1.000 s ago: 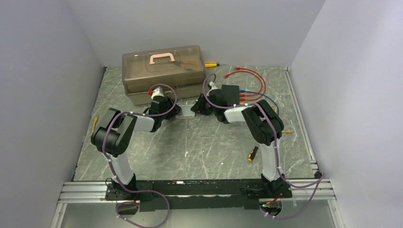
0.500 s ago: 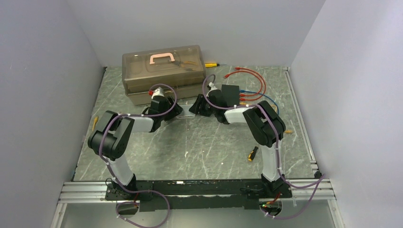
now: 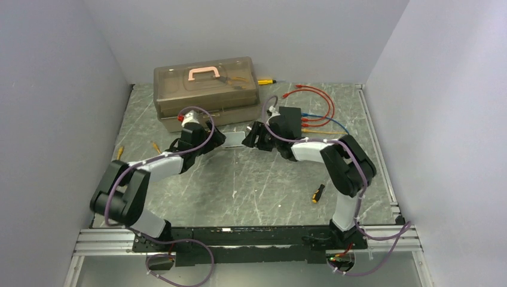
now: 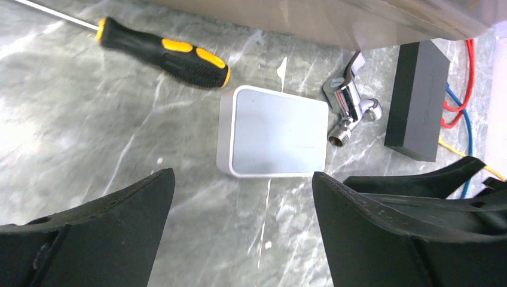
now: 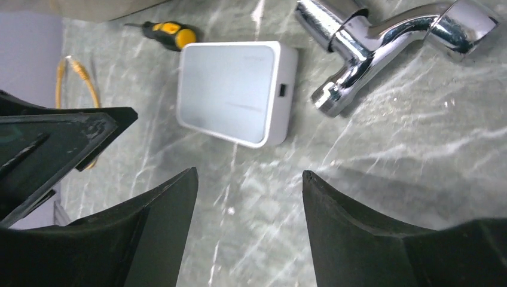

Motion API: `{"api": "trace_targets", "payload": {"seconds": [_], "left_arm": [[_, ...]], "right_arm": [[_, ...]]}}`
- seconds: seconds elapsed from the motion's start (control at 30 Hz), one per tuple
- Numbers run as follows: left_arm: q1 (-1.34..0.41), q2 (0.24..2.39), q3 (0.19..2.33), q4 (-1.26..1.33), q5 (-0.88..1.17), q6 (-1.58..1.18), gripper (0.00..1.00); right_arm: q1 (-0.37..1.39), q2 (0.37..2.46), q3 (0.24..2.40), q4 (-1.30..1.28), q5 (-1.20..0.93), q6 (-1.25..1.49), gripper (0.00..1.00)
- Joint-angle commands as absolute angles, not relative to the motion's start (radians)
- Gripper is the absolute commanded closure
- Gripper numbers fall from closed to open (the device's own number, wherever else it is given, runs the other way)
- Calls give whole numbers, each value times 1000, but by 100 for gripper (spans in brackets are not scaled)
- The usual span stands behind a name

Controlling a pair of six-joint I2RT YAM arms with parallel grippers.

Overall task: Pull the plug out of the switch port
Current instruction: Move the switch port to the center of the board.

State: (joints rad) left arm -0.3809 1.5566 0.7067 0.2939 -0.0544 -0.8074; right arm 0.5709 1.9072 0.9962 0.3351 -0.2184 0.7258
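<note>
The black switch (image 3: 291, 116) lies at the back right, with red (image 3: 317, 98), blue (image 3: 326, 119) and yellow cables plugged into its right edge. In the left wrist view the switch (image 4: 418, 98) is at the upper right with the cables (image 4: 465, 89) beyond it. My left gripper (image 3: 218, 139) (image 4: 243, 185) and right gripper (image 3: 254, 135) (image 5: 248, 179) are both open and empty. They face each other low over the silver-grey tin (image 3: 236, 138) (image 4: 275, 133) (image 5: 234, 92), left of the switch. Neither touches the switch or a plug.
A chrome tap fitting (image 4: 350, 106) (image 5: 370, 36) lies between tin and switch. The brown toolbox (image 3: 206, 89) stands behind. A black-yellow screwdriver (image 4: 164, 52) (image 5: 164, 33) lies by the toolbox, another (image 3: 318, 192) at front right. A yellow cable (image 5: 78, 78) lies at left.
The left arm has folded lower and to the left, its gripper staying by the tin. The right arm has stretched out, elbow moving right, its gripper still by the tin. Both have opened wider.
</note>
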Motion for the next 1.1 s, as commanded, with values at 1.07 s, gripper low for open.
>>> {"api": "trace_targets", "payload": {"seconds": [1.07], "left_arm": [[-579,526,205,-34,-139,-960,4]], "right_arm": [[189,1866,1286,57,162,505,23]]}}
